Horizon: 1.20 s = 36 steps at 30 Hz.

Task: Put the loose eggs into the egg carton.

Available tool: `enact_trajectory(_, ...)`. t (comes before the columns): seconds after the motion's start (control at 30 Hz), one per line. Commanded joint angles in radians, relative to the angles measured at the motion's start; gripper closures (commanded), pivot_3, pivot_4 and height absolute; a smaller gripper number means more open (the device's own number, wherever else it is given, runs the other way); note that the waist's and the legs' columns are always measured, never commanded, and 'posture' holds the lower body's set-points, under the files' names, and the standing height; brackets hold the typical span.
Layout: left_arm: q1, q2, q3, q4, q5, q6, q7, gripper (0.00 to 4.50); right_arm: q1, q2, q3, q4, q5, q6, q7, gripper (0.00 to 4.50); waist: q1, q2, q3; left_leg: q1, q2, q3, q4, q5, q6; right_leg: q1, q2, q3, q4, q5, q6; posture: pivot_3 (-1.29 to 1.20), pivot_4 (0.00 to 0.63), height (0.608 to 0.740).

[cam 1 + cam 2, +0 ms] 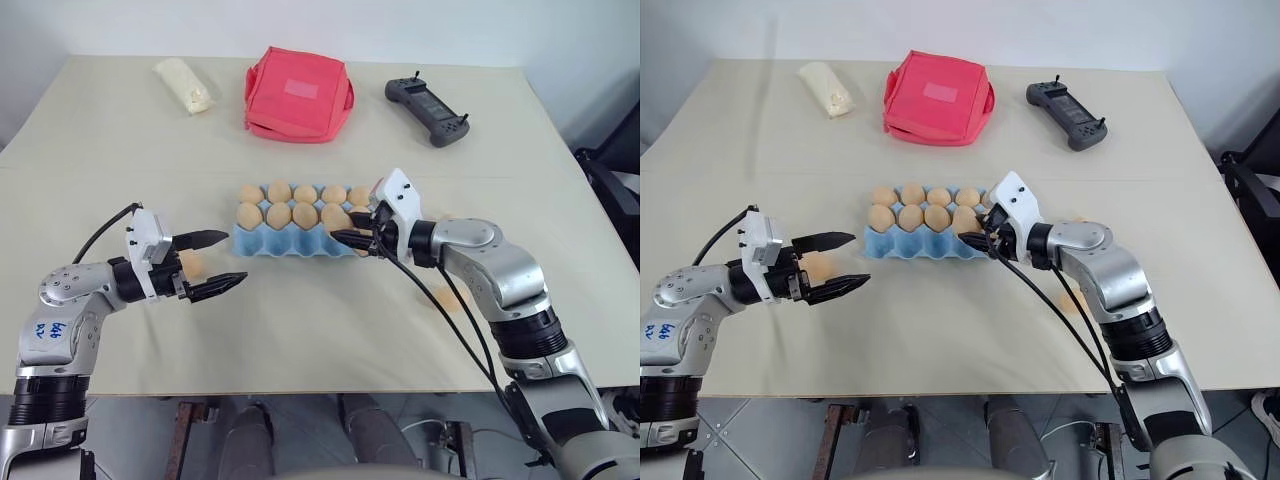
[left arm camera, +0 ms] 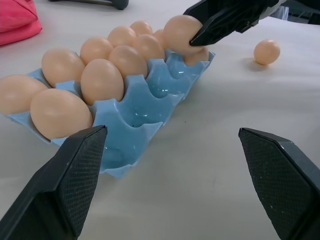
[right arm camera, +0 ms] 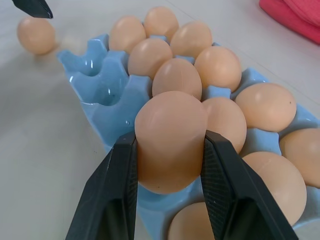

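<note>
Egg carton (image 1: 300, 240) sits mid-counter (image 1: 300, 330), partly filled.
Right claw (image 3: 170, 165) grips one egg (image 3: 170, 135) over the carton's 3 o'clock end; left claw (image 1: 215, 262) gapes empty at 9 o'clock, a loose egg (image 1: 818, 266) between its fingers' reach.

Left arm's fingers (image 1: 212, 263) spread wide, right arm's fingers (image 3: 220, 165) clamped, both apparently near level.

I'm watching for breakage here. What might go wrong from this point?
The right gripper pinches an egg by its smooth sides above the egg carton; it may slip and crack those below. Lowered off-centre, it could strike a seated neighbour. The loose egg between the left gripper's open fingers could roll if nudged.
</note>
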Motion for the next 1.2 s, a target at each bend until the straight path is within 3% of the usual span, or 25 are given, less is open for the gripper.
enact_trajectory(0.03,0.004,-0.002,0.021,-0.029,-0.014,-0.019,0.004,0.00,-0.026,0.009,0.006,-0.005,-0.026,-0.023,-0.004,2.43,-0.001,0.000,0.000,0.000,0.000,0.000,0.000,0.000,0.000,0.000,0.000,0.000,0.000,0.000,0.000,0.00,0.150,0.740)
enact_trajectory(0.07,0.003,-0.003,0.020,-0.028,-0.013,-0.020,0.004,0.00,-0.026,0.011,0.004,-0.002,-0.032,-0.026,-0.006,2.24,-0.001,0.000,0.000,0.000,0.000,0.000,0.000,0.000,0.000,0.000,0.000,0.000,0.000,0.000,0.000,0.00,0.150,0.740)
enact_trajectory(0.27,-0.004,-0.006,0.014,-0.021,-0.011,-0.024,0.001,0.00,-0.018,0.007,-0.025,-0.037,-0.021,-0.009,-0.005,0.13,-0.001,0.000,0.000,0.000,0.000,0.000,-0.001,0.000,0.000,0.000,0.000,0.000,0.000,0.000,0.000,0.00,0.150,0.740)
enact_trajectory(0.3,-0.006,-0.006,0.012,-0.020,-0.011,-0.024,0.000,0.00,-0.016,0.005,-0.031,-0.046,-0.017,-0.004,-0.005,0.06,-0.001,0.000,0.000,0.000,0.000,0.000,-0.002,0.000,0.000,-0.001,0.000,0.000,0.000,0.000,0.000,0.00,0.150,0.740)
enact_trajectory(0.5,-0.031,-0.012,-0.002,-0.003,-0.006,-0.027,-0.005,0.00,0.031,-0.072,-0.141,-0.183,0.060,0.058,0.018,0.06,0.003,0.000,0.000,0.000,0.000,0.000,-0.003,0.000,0.000,-0.001,0.000,0.000,-0.001,0.000,0.000,0.00,0.150,0.740)
enact_trajectory(0.7,-0.048,-0.007,-0.011,0.021,-0.002,-0.030,-0.022,0.00,0.246,-0.304,-0.355,-0.343,0.202,0.139,0.140,0.06,0.027,0.000,0.000,0.000,0.000,-0.001,-0.004,-0.001,-0.001,-0.001,0.000,-0.001,-0.002,-0.003,0.000,0.00,0.150,0.740)
enact_trajectory(0.83,-0.060,-0.005,-0.016,0.038,0.000,-0.035,-0.030,0.00,0.396,-0.389,-0.485,-0.369,0.238,0.116,0.181,0.06,0.025,0.000,0.000,0.000,0.000,0.000,-0.004,-0.002,-0.001,-0.001,0.000,-0.001,-0.001,-0.003,0.000,0.00,0.150,0.740)
enact_trajectory(1.03,-0.065,-0.003,-0.021,0.052,0.002,-0.041,-0.041,0.00,0.643,-0.424,-0.695,-0.386,0.258,0.053,0.225,0.06,0.030,0.000,0.000,0.001,0.000,0.000,-0.001,-0.002,-0.001,0.001,0.000,-0.001,-0.002,-0.003,0.001,0.00,0.150,0.740)
enact_trajectory(1.2,-0.067,-0.001,-0.024,0.062,0.004,-0.045,-0.050,0.00,0.828,-0.436,-0.794,-0.396,0.256,0.006,0.290,0.06,0.029,0.000,0.000,0.001,0.000,-0.001,0.001,-0.002,-0.001,0.002,0.000,0.000,-0.001,-0.003,-0.001,0.00,0.150,0.740)
